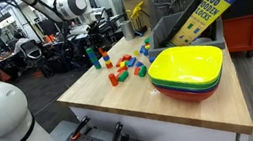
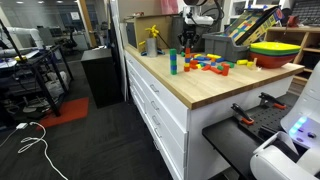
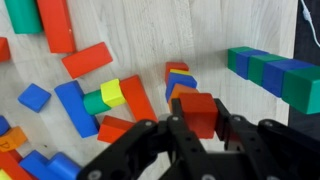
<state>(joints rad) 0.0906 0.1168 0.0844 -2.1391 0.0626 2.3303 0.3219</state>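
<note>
A pale wood-grain tabletop (image 1: 121, 104) in a cluttered lab is bearing one upright tower (image 3: 270, 72) of green and blue blocks, and just beside that tower the gripper (image 3: 198, 120) is clenching one smooth red cube (image 3: 198, 106) between its two black fingers (image 3: 238, 133). Farther from the tower, one yellow cube (image 3: 112, 92) is touching one green block (image 3: 94, 101) among flat red and blue bars (image 3: 87, 58), while one stack of glossy square bowls (image 1: 189, 69) is sitting well apart.

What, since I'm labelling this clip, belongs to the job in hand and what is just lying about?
In hand: tool shut on red block; block tower near it.
Lying about: loose blocks, bowls, block box.
</note>
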